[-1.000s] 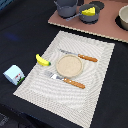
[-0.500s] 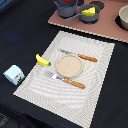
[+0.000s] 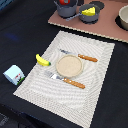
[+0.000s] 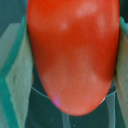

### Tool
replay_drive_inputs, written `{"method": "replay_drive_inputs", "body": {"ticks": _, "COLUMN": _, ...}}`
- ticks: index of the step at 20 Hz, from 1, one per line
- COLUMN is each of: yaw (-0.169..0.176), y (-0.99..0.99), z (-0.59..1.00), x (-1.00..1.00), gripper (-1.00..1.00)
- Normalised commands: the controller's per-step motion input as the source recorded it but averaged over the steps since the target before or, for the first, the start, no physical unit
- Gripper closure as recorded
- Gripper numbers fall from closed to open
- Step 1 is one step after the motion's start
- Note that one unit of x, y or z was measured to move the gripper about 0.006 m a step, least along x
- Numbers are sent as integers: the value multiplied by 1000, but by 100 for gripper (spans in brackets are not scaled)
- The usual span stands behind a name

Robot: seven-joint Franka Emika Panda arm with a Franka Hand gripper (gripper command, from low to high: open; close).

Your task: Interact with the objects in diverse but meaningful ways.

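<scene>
In the wrist view my gripper (image 4: pixel 67 60) is shut on the red tomato-like ball (image 4: pixel 72 50), which fills the picture between the two fingers (image 4: pixel 12 80). In the exterior view only a bit of red (image 3: pixel 63 1) shows at the top edge above a grey pot (image 3: pixel 67 9); the gripper itself is cut off there. The yellow cheese wedge (image 3: pixel 89 11) lies in the grey frying pan (image 3: pixel 86 18). The yellow banana (image 3: pixel 43 60) lies at the placemat's left edge. The white-blue carton (image 3: pixel 14 74) stands on the dark table further to the exterior view's left.
A striped placemat (image 3: pixel 95 85) holds a round tan plate (image 3: pixel 68 65), an orange-handled knife (image 3: pixel 81 56) and fork (image 3: pixel 67 80). A pinkish board (image 3: pixel 105 25) at the back carries the pot, the pan and a pale bowl (image 3: pixel 123 17).
</scene>
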Motion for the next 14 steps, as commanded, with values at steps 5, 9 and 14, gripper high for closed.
{"method": "replay_drive_inputs", "body": {"ticks": 5, "yaw": 0, "y": 115, "z": 106, "x": 78, "gripper": -100}}
{"method": "replay_drive_inputs", "body": {"ticks": 9, "yaw": -18, "y": 37, "z": 398, "x": 58, "gripper": -100}}
{"method": "replay_drive_inputs", "body": {"ticks": 14, "yaw": -132, "y": -456, "z": 975, "x": 86, "gripper": -100}}
